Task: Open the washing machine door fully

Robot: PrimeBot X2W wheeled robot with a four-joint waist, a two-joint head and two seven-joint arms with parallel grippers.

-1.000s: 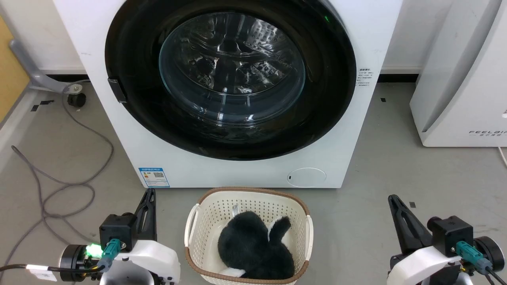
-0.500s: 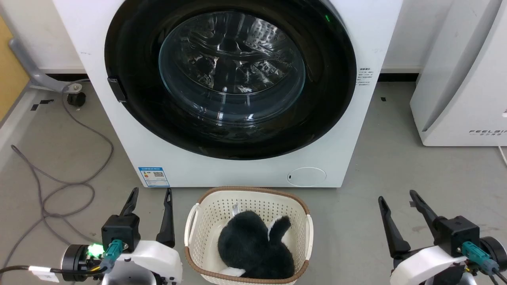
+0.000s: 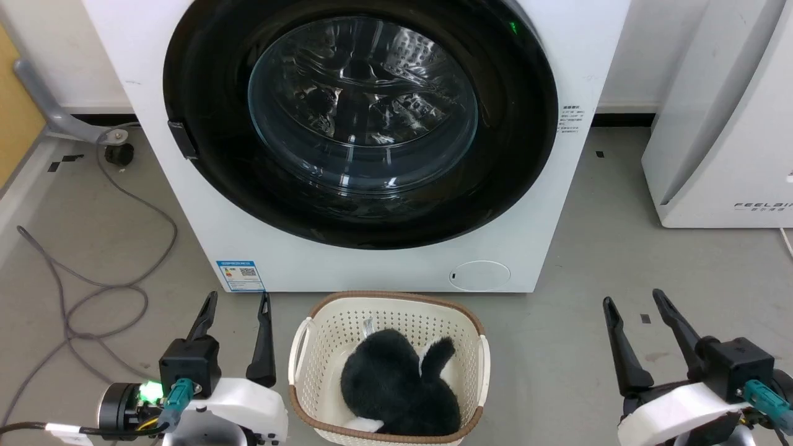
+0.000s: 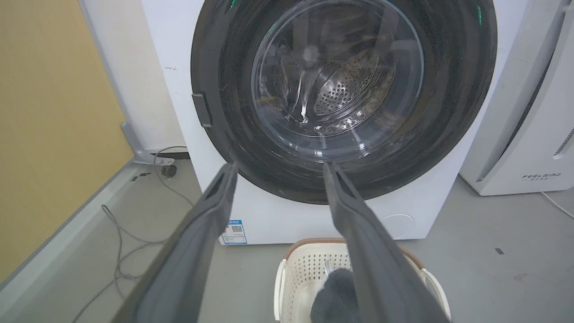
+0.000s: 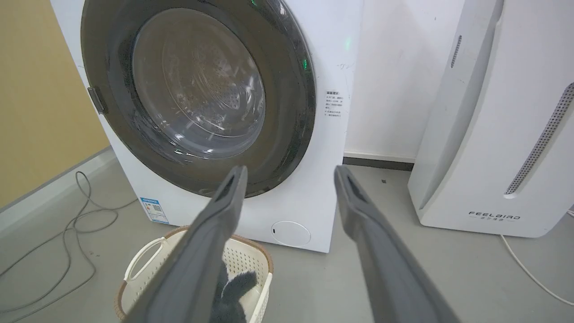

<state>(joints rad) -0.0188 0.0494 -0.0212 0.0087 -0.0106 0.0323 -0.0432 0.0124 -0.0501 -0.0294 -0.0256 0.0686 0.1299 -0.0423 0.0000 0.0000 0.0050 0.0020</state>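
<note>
The white washing machine [image 3: 347, 266] fills the upper middle of the head view. Its round glossy black door [image 3: 204, 80] lies flat against the front, with the clear glass bowl [image 3: 362, 105] at its centre and the small black handle tab [image 3: 183, 141] on its left edge. My left gripper [image 3: 238, 300] is low at the left, open and holding nothing, well short of the door. My right gripper [image 3: 634, 300] is low at the right, also open with nothing in it. In the left wrist view the door [image 4: 224, 89] and tab [image 4: 202, 110] lie beyond the spread fingers [image 4: 210, 211].
A cream laundry basket [image 3: 477, 365] holding a black furry item [image 3: 396, 384] stands on the grey floor between my grippers, right before the machine. Grey cables [image 3: 111, 285] trail at the left. A white FEELBIRD-lettered appliance [image 3: 725, 124] stands at the right.
Both grippers went from shut to open a second ago. Since then the right gripper has shifted slightly right; the left one has stayed put.
</note>
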